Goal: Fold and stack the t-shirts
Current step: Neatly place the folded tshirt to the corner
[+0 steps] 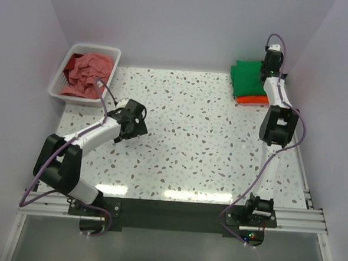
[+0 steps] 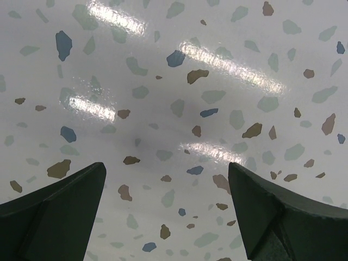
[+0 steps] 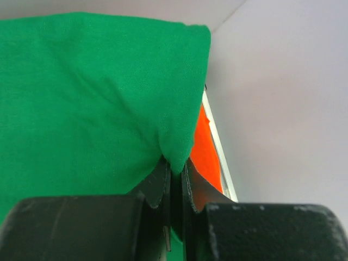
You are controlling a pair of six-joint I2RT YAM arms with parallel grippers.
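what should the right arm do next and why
Probably open the right gripper and let go: its jaws are pinched shut on a fold of the green t-shirt, which already lies folded on the orange t-shirt in the far right corner.

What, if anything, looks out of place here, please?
Only the dusty pink cotton t-shirt and a dark red cloth, crumpled unfolded in the white slatted plastic basket; the bright green t-shirt lies folded on the bright orange t-shirt.
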